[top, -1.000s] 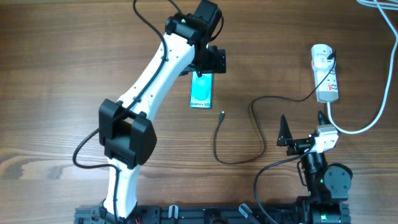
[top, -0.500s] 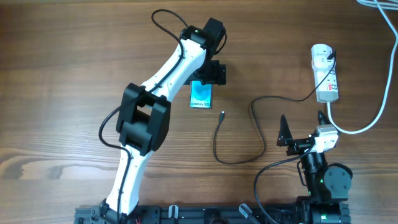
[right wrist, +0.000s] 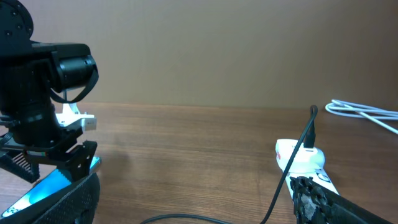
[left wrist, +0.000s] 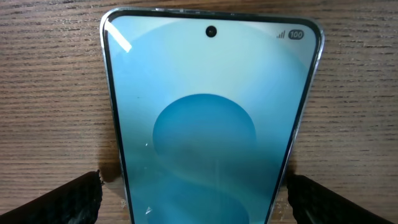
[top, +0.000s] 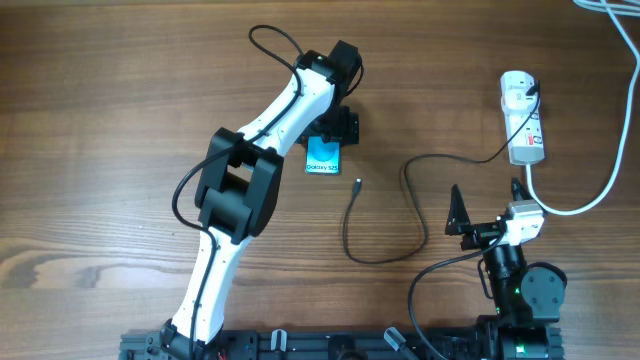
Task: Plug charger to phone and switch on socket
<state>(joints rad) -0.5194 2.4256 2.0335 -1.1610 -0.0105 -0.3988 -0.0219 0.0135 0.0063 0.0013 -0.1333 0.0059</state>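
Note:
The phone (top: 322,158) lies flat on the wooden table, teal screen up; it fills the left wrist view (left wrist: 211,112). My left gripper (top: 335,128) is open just above its far end, one finger on each side of the phone with a small gap at both edges (left wrist: 205,205). The charger, a thin black cable (top: 415,215), loops from the socket (top: 523,130) to its loose plug tip (top: 358,184), right of the phone's near end. My right gripper (top: 488,205) is open and empty near the table front, clear of the cable (right wrist: 199,205).
A thicker white cable (top: 610,185) runs from the socket off the back right. The right wrist view shows the socket (right wrist: 298,158), the black cable (right wrist: 283,186) rising from it, and the left gripper (right wrist: 62,155) over the phone (right wrist: 37,186).
The left arm has swung its elbow right and its gripper has come down over the phone, covering more of it. The phone, cable and right arm have not moved.

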